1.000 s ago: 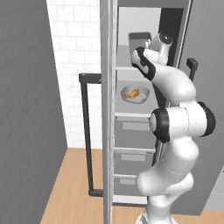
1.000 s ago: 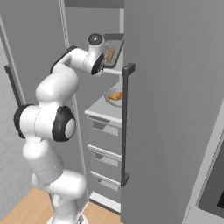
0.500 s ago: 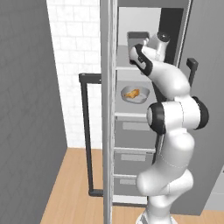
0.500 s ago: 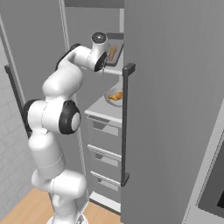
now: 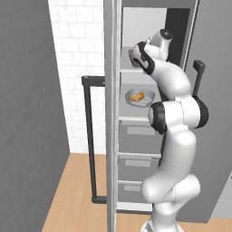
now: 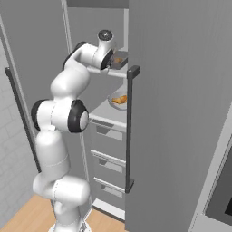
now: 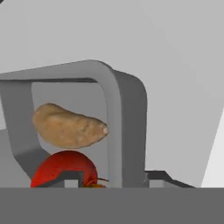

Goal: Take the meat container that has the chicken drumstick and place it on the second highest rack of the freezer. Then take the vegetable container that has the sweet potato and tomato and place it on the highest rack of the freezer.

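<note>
I am looking straight at the vegetable container (image 7: 118,113), a grey tub sitting on the highest rack (image 5: 129,70) of the freezer, with the sweet potato (image 7: 70,126) lying across its middle and the tomato (image 7: 65,169) tucked just beneath it, nearest me. My gripper (image 6: 113,61) is reaching in at that rack, right at the tub's near wall, but I cannot tell whether my jaws are apart or pinching that wall. The risk I am judging: if I am pulling away while a finger is catching the rim, the tub could be dragging toward the rack's front edge and tipping its load out. One rack below, the meat container (image 5: 139,98) is resting with the chicken drumstick (image 5: 137,96) inside, so that half looks settled. The freezer door handle (image 6: 130,127) is standing close beside my forearm, and swinging wide could be clipping it.
</note>
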